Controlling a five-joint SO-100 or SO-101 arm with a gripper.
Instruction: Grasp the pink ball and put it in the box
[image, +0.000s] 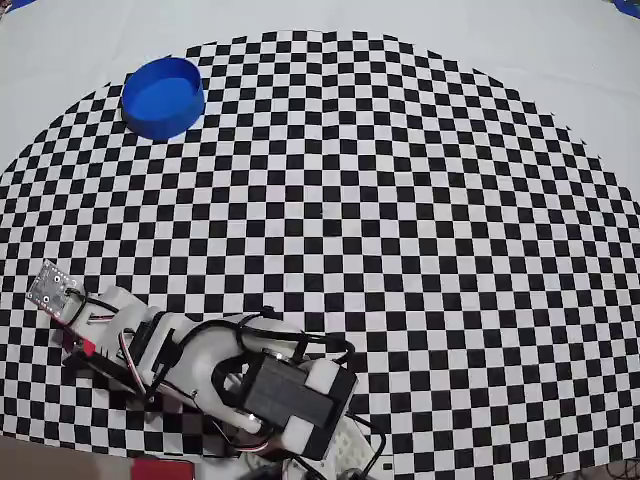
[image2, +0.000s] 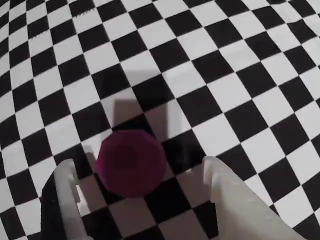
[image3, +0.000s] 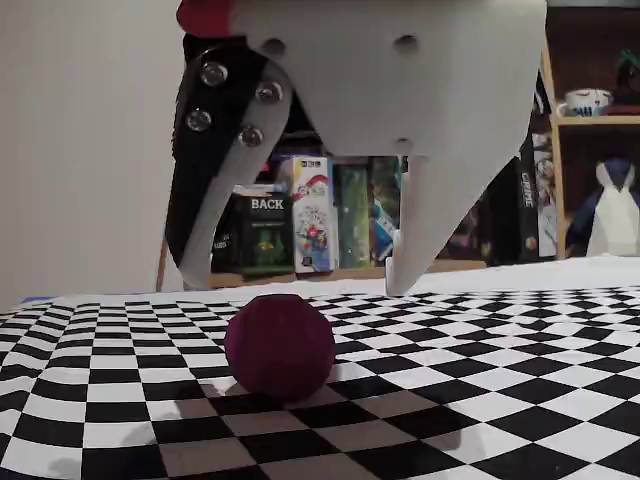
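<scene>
Pink ball (image2: 131, 160) on the checkered mat (image2: 210, 75) between the gripper (image2: 140, 175) fingers — jaws wide open, not touching it, holding nothing. Box (image: 162, 97) sits well apart.

The pink ball (image3: 279, 344) rests on checkered cloth; the box (image: 162, 96) (round, blue) sits upright.

box (image: 162, 96): upper left on checkered mat (image: 400, 200) | arm (image: 200, 370): lower left, well apart
</scene>
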